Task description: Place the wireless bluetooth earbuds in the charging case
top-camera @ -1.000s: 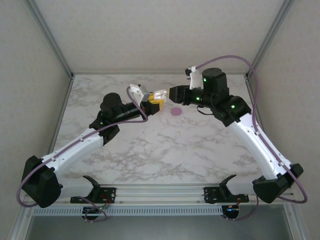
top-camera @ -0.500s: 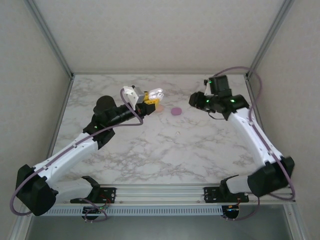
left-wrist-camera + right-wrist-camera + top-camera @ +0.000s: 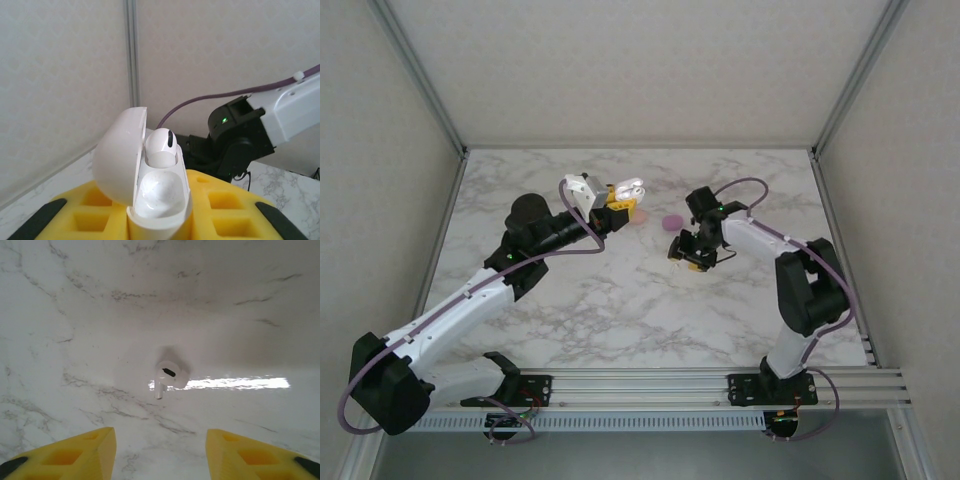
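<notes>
The left hand pinches the open white charging case over the far middle of the tabletop, with one white earbud seated inside. A purple case lies just to its right. The right hand, fingers spread, hangs over a loose earbud lying on bare marble with open room all round.

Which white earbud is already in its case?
The earbud seated in the open case that the left gripper holds; the other earbud lies loose on the table under the right gripper.
</notes>
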